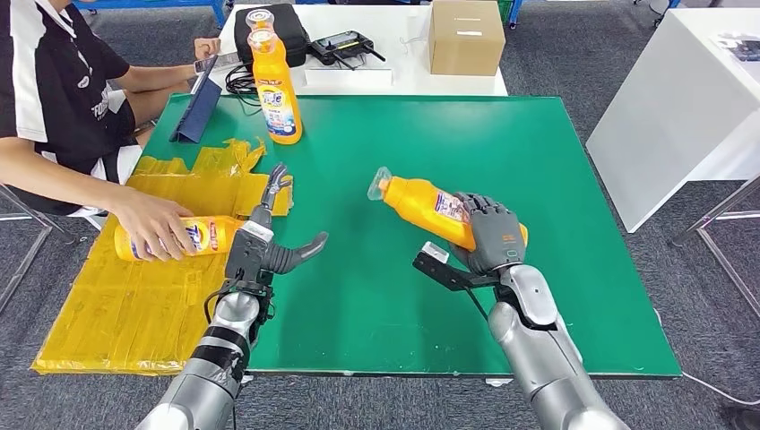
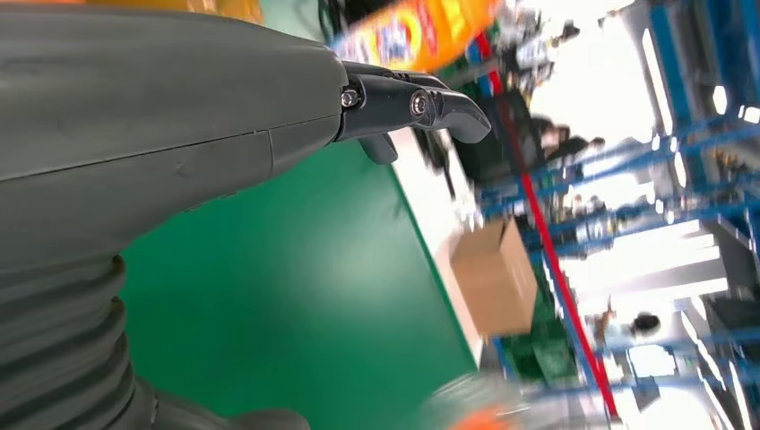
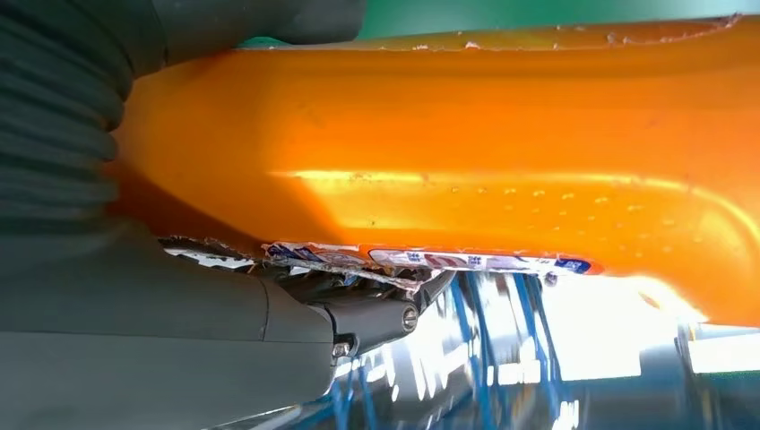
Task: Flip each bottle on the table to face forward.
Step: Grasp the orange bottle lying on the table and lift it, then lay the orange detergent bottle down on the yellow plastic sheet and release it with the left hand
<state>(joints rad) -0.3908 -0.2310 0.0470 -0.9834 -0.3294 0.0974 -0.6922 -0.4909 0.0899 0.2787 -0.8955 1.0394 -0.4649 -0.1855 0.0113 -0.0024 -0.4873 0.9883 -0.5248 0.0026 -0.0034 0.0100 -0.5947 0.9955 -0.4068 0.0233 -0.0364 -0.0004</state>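
Bottle (image 1: 430,208) clamped in right hand (image 1: 488,235) fingers, left hand (image 1: 269,246) fingers apart, green table (image 1: 538,179), grey carpet (image 1: 574,63).

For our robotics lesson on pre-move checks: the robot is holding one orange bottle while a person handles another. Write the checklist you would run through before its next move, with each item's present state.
1. Right hand has a firm hold on the tilted bottle: ok, fingers wrap its body and it is off the green mat.
2. Tilted bottle's cap closed: cannot tell.
3. Left hand free: ok, fingers apart, holding nothing.
4. Left hand's side free of people: not ok, a person's hand rests on the lying bottle right beside it.
5. Mat ahead of the held bottle free for setting down: ok.
6. Standing bottle out of the way: ok, upright at the far edge.
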